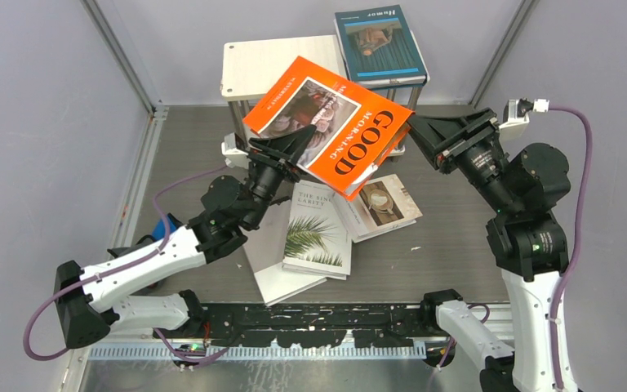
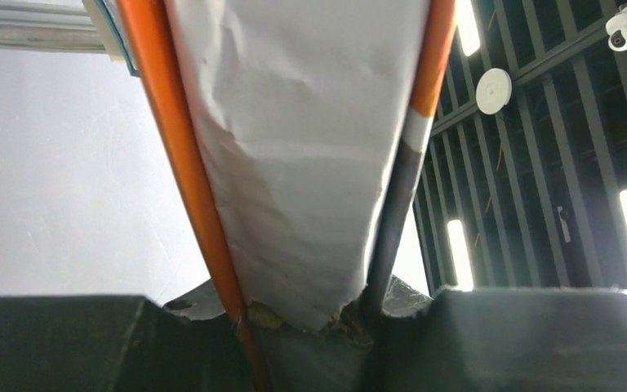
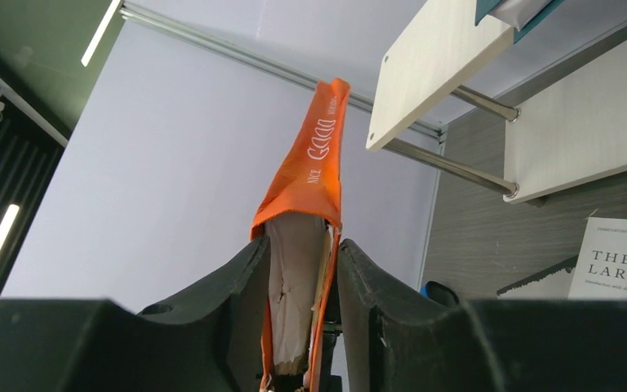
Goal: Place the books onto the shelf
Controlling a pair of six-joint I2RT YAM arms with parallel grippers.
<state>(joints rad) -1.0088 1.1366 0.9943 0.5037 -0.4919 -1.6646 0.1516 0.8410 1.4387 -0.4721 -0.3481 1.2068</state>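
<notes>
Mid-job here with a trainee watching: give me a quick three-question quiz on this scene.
1. True or false: the teal book lies on the shelf's top board.
2. How many books lie on the table?
3. The orange book is: A) flat on the table; B) raised in the air between the left tool and right tool; C) on the shelf's lower board.

Key: 1 true. 2 three: the palm-leaf book, cup-photo book and plain white book. 3 B.

Cream shelf (image 1: 253,69), orange book (image 1: 335,122), teal book (image 1: 380,45)
</notes>
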